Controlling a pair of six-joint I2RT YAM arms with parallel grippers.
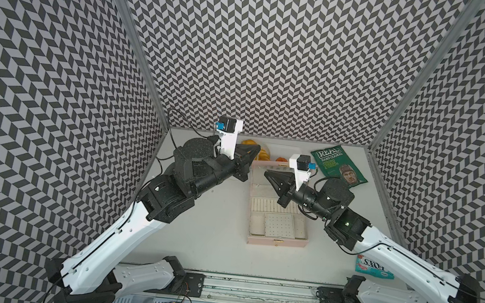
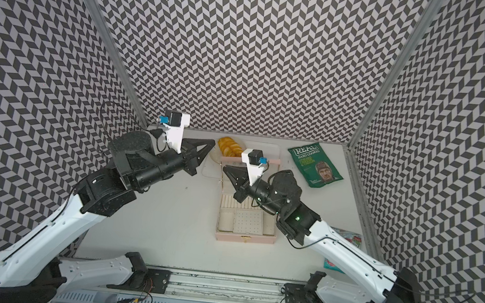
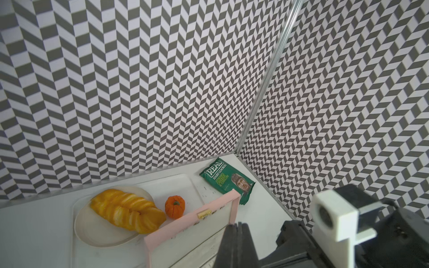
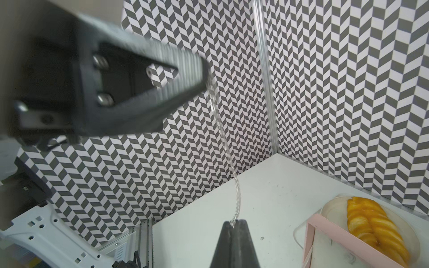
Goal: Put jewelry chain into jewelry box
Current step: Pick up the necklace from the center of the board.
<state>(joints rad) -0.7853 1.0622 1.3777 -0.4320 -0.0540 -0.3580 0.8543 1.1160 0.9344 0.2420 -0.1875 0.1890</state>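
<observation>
Together, two hands (image 1: 257, 150) (image 1: 266, 173) pinch one jewelry chain (image 4: 237, 190) near one jewelry box (image 1: 274, 241).

Light is even and diffuse, fairly bright in all views. Worktop (image 1: 209, 247) reads pale grey-white, with only soft, faint shadows beneath the arms (image 1: 121, 238).

Both top views: strong wide-angle bend, patterned walls (image 1: 276, 54) flare outward and the corner rails (image 1: 142, 55) lean; centre sharp, edges softer. Faint sheen on the green crisp bag (image 1: 337, 168).

Right wrist view: left tool (image 4: 204, 74) sits close to the lens, dark and heavily out of focus. Jewelry chain (image 4: 224, 139) is blurred near it and sharper towards the right tool (image 4: 234, 224), whose tip is in focus.

Left wrist view: near white camera housing (image 3: 334, 215) soft, far walls and worktop crisp.
</observation>
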